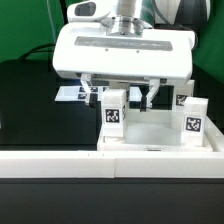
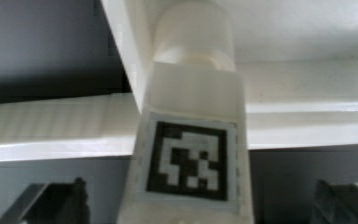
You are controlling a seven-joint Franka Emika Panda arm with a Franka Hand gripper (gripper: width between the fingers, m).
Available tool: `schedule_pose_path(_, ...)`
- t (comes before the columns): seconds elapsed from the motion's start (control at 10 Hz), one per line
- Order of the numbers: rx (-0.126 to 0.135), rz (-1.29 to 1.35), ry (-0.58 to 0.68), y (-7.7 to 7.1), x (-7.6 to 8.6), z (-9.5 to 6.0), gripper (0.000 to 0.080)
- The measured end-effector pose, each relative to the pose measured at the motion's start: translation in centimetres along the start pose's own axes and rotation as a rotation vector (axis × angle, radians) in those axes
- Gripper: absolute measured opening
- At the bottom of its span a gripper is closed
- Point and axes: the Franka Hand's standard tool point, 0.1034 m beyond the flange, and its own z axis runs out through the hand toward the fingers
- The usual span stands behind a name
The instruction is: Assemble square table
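Note:
The white square table top (image 1: 155, 138) lies flat in the middle of the exterior view. One white leg (image 1: 112, 113) with a black-and-white tag stands upright on its corner at the exterior view's left. A second tagged leg (image 1: 191, 120) stands at the corner on the right. My gripper (image 1: 122, 100) hangs over the first leg with a dark finger on either side. In the wrist view the leg (image 2: 194, 140) fills the middle over the table top (image 2: 51, 128). The fingers (image 2: 55, 202) stand apart from it with a gap on both sides. The gripper (image 2: 197, 208) is open.
A long white rail (image 1: 90, 162) runs across the front of the black table. The marker board (image 1: 68, 94) lies flat behind the gripper at the exterior view's left. Another tag (image 1: 181, 99) shows behind the right leg. A green backdrop stands at the back.

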Motion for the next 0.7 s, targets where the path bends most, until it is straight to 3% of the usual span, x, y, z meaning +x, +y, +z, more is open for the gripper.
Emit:
schedule_pose_path(0.5, 0.000, -0.003, -0.007, 0.1, 0.0, 0.0, 0.0649)
schedule_pose_path(0.6, 0.009, 0.002, -0.065, 1.1, -0.1, 0.0, 0.0649)
schedule_pose_path(0.7, 0.038, 0.040, -0.171, 1.9, -0.3, -0.5, 0.0649)
